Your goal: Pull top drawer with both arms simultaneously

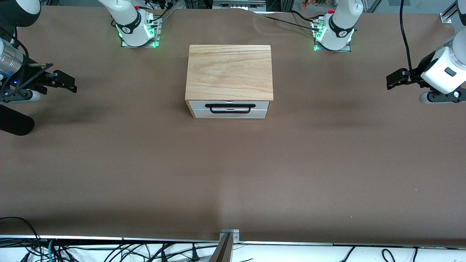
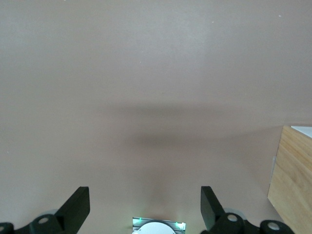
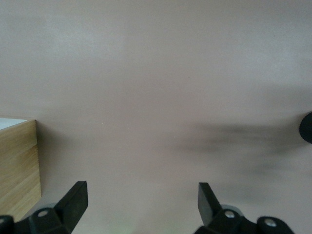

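The cabinet stands mid-table with a wood-grain top slab. Its top drawer is shut, with a white front and a wide black bar handle. My right gripper hangs open and empty over the bare table at the right arm's end, well apart from the cabinet. My left gripper hangs open and empty over the table at the left arm's end. In the left wrist view my left gripper has its jaws wide apart, with the cabinet's side at the edge. In the right wrist view my right gripper is likewise open beside the cabinet.
Brown table covering spreads all round the cabinet. The arm bases stand at the table's robot edge. A black rounded object lies near the right gripper. A metal bracket and cables sit at the edge nearest the front camera.
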Available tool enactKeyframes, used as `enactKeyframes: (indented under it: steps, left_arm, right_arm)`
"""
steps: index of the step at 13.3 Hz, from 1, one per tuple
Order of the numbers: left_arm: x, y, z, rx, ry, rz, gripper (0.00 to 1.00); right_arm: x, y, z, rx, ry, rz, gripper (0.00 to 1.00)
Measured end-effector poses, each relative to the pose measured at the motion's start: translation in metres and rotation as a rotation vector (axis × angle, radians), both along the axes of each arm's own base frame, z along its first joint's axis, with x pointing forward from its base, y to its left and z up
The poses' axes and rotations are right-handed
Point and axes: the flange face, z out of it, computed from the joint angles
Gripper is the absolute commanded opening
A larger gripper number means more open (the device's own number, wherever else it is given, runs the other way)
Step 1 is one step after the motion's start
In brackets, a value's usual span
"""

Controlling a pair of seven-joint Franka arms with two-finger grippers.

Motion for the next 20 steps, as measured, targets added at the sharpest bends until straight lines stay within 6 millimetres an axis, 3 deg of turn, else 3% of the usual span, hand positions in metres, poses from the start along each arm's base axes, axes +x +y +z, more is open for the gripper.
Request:
enactKeyframes:
  steps: [7,12,20]
  left_arm:
    - [0.0,-0.001,0.0,0.004,0.0,0.014,1.0]
    - [0.006,-0.009,0.012,0.009,-0.033,0.017,1.0]
    - [0.006,-0.021,-0.01,0.004,0.005,-0.001,1.0]
  right_arm:
    - [0.003,-0.001,-0.001,0.0,-0.008,-0.004,1.0]
    - [0.006,0.0,-0.001,-0.001,-0.01,-0.004,1.0]
    - [0.007,0.0,-0.002,-0.001,-0.008,-0.004,1.0]
